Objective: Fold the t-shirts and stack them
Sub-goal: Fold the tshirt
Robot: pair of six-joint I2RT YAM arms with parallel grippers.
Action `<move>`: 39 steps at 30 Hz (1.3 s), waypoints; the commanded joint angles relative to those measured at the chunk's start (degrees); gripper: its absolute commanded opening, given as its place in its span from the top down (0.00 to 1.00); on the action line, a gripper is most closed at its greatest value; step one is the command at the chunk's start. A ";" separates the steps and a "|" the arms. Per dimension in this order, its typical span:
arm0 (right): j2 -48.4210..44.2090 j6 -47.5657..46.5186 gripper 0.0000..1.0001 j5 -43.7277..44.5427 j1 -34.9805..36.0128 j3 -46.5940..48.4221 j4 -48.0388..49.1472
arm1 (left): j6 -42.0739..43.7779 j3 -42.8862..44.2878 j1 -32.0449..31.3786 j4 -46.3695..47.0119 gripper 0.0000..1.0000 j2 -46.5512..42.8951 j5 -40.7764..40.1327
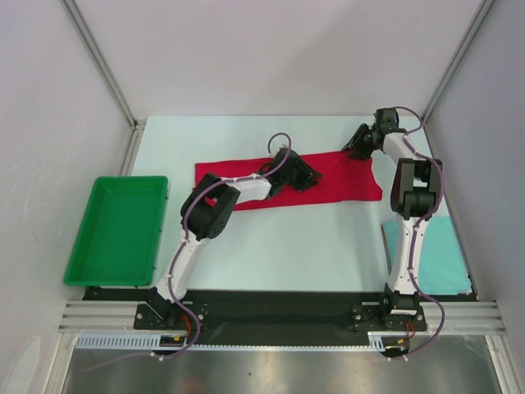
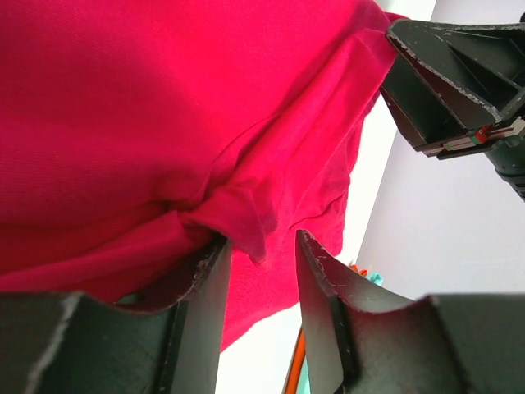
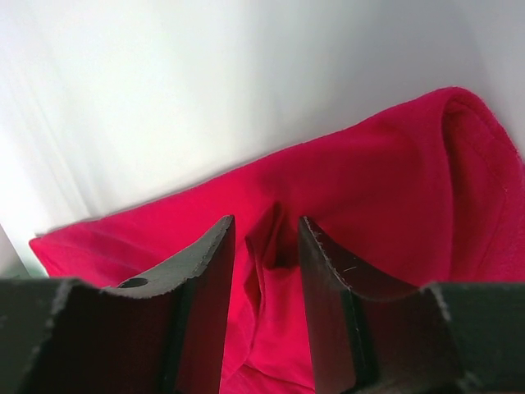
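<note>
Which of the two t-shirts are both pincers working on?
The red t-shirt, spread out in the middle: the left pincer and right pincer each straddle a ridge of its cloth. The teal t-shirt lies folded at the right edge, away from both.

We've got the top cam high behind the bases (image 1: 160, 312), looking down on the whole table (image 1: 287, 246). Wrist cams sit close, looking out between their own fingers (image 2: 201, 312) at the red shirt (image 1: 344, 176). All three share that shirt; left wrist also catches the right gripper (image 2: 394, 61).
</note>
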 commanded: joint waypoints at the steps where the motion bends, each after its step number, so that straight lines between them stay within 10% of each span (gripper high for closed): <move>1: 0.18 -0.86 0.59 -0.63 0.17 3.58 0.41 | -1.31 2.58 -0.57 2.15 0.58 0.03 0.85; 26: 1.50 -1.21 0.65 -0.72 0.79 5.86 -2.32 | -2.63 3.37 -0.57 2.42 0.64 0.91 2.35; 39: 0.18 -0.86 1.00 -0.81 0.26 6.39 -2.67 | -1.84 1.26 1.54 1.98 0.98 -1.81 3.40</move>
